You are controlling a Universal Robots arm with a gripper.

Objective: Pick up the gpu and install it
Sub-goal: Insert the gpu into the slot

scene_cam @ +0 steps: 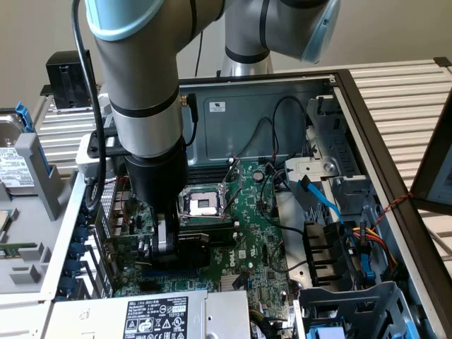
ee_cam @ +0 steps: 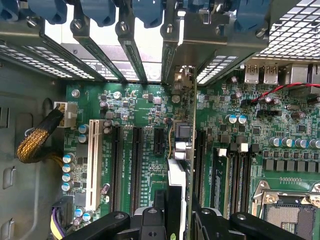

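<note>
Exterior view: an open computer case (scene_cam: 367,120) is seen lying flat, its green motherboard (scene_cam: 254,233) exposed. The arm (scene_cam: 141,78) is lowered into the case near the rear slot brackets. In the wrist view, the gpu (ee_cam: 181,150) is seen edge-on, standing upright over an expansion slot, its bracket end toward the rear slot openings. The gripper (ee_cam: 176,220) is clenched on the gpu, one finger at each face. A bare CPU socket (scene_cam: 203,205) is noted just beside.

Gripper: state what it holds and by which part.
The gripper holds the gpu edge-on between its jaws, gripped at the upper edge, over the motherboard slots.
</note>
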